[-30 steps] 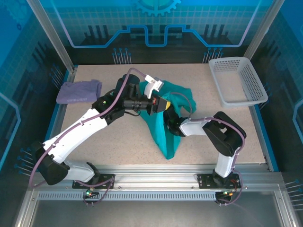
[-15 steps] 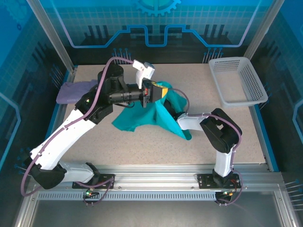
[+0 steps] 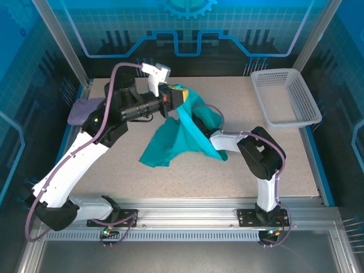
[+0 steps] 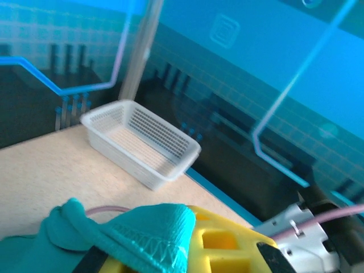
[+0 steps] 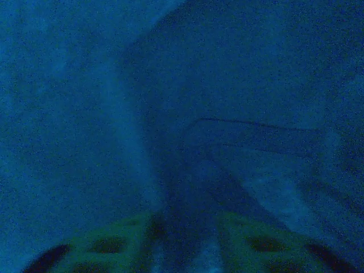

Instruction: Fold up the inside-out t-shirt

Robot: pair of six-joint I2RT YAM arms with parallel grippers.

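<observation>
Here the left gripper, lifted toward twelve o'clock of the table, has its fingers pressed together on a bunched edge of the teal t-shirt. The left wrist view shows cloth draped over a yellow finger. The t-shirt hangs from that pinch and trails down onto the tabletop near the centre. The right gripper is buried in dark cloth, and its fingers are partly spread, though I cannot tell whether they are closing. A white basket sits at two o'clock and a lavender garment at ten.
</observation>
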